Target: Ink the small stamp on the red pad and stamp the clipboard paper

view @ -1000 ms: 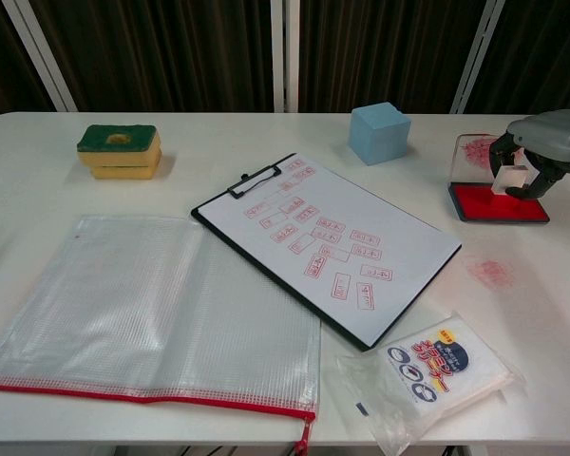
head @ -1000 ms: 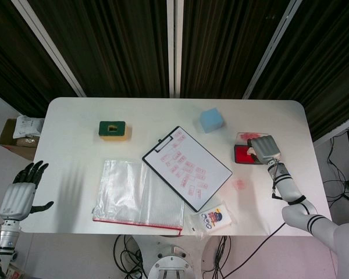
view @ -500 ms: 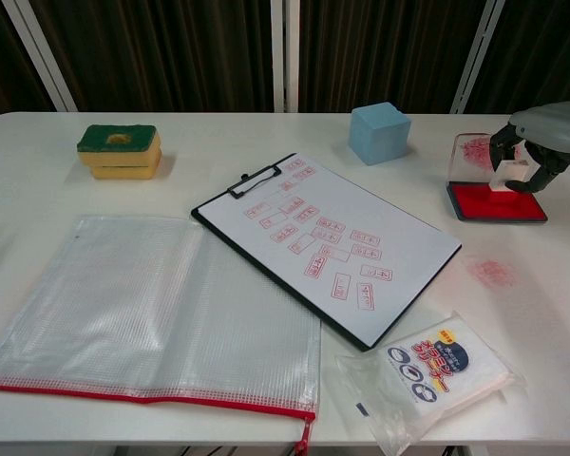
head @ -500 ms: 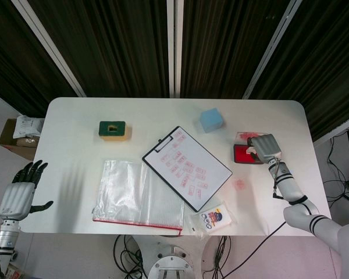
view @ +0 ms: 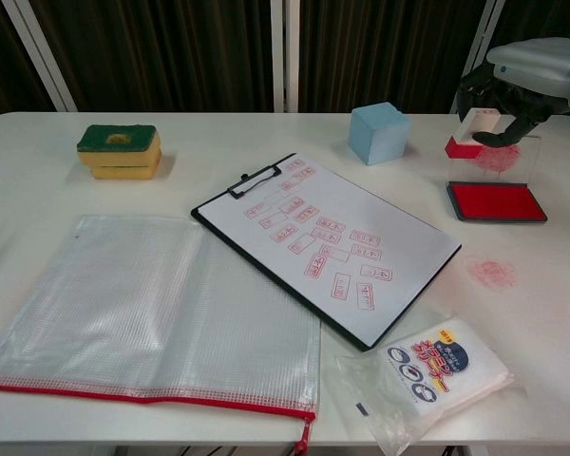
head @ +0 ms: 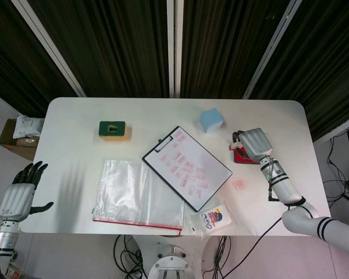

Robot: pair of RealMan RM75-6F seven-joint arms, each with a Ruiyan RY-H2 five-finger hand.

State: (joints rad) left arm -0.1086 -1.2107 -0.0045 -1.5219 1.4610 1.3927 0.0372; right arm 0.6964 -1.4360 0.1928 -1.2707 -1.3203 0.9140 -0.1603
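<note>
My right hand [view: 527,66] hangs above the red ink pad [view: 496,201] and pinches the small clear stamp [view: 473,133], whose red face points down and left. In the head view the right hand [head: 255,143] covers most of the ink pad [head: 242,158], and the stamp [head: 236,143] shows at its left edge. The clipboard [head: 186,167] with its paper [view: 328,237], marked with several red stamp prints, lies mid-table, left of the hand. My left hand [head: 20,196] stays off the table's left edge, fingers spread and holding nothing.
A blue cube [view: 379,132] stands behind the clipboard near the pad. A green and yellow sponge [view: 120,150] sits at the far left. A clear zip pouch [view: 142,313] and a tissue packet [view: 437,371] lie at the front. A red ink smudge [view: 491,273] marks the table.
My right hand has lifted the stamp off the red pad and moved it up and left toward the clipboard. The left hand has stayed still.
</note>
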